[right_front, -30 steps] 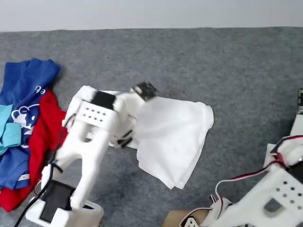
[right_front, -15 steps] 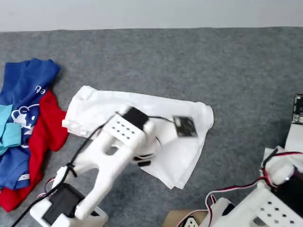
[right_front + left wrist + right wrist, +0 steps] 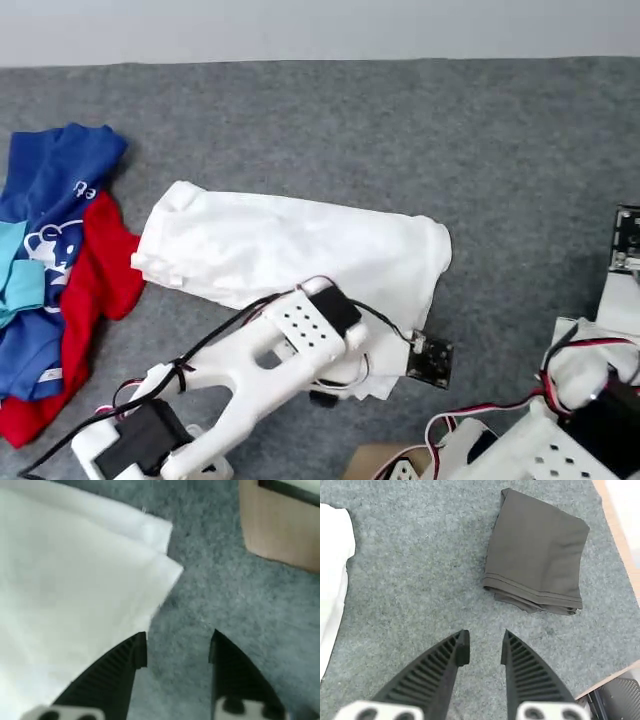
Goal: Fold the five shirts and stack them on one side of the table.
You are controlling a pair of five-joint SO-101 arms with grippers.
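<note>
- White shirt (image 3: 290, 250): lies about mid-way across the grey surface (image 3: 420, 130), folded over into a wide band with uneven edges. Its near corner shows in the left wrist view (image 3: 75, 570).
- Left claw (image 3: 177, 645): spread, nothing between the fingers. It sits at that near corner, one finger over the cloth's edge and the other over bare surface. It may be touching the cloth; the view does not settle it.
- Left arm (image 3: 270, 365): stretched across the near edge of the white shirt in the high view.
- Right claw (image 3: 485, 640): fingers slightly parted, empty, above bare surface. The dark folded shirt (image 3: 537, 575) lies to one side and the white shirt's edge to the other, both apart from it.
- Blue shirt (image 3: 50, 190), red shirt (image 3: 100, 270) and a pale blue piece (image 3: 20, 280): unfolded, overlapping in a heap at the left side. The red one is just beside the white shirt's end.
- Tan board (image 3: 275, 525): past the surface's edge, near the left claw.
</note>
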